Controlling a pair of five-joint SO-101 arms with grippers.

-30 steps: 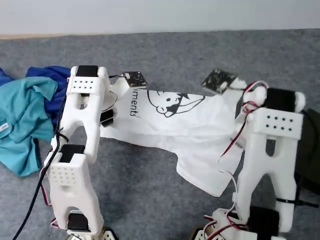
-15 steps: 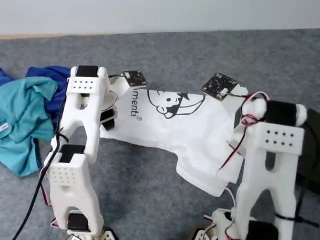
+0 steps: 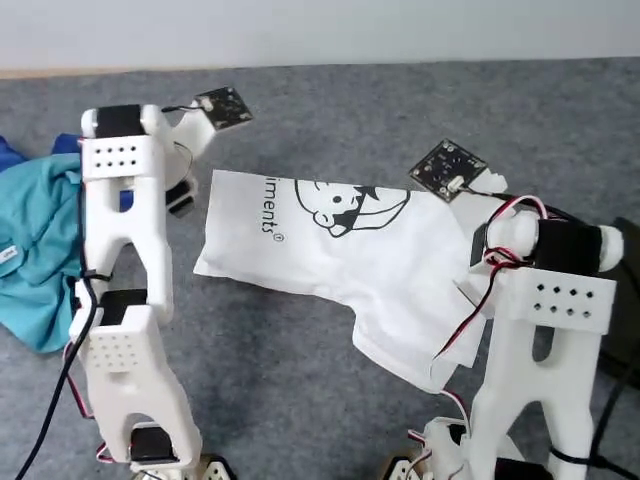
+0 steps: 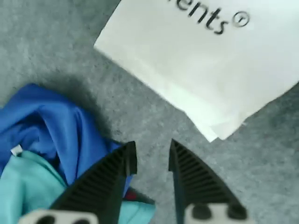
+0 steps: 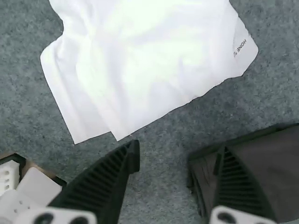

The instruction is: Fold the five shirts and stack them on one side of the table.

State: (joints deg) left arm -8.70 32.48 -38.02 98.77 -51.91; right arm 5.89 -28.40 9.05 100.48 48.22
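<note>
The 2 sets of jaws are hanging part-open and empty, and the white shirt (image 3: 340, 250) is looking limp and light, probably best pinched at a corner

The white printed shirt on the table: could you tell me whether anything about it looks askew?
Yes. The white printed shirt lies slanted and only partly folded: a loose flap juts out at its near corner, with uneven layers. The teal shirt and blue shirt lie crumpled nearby.
</note>
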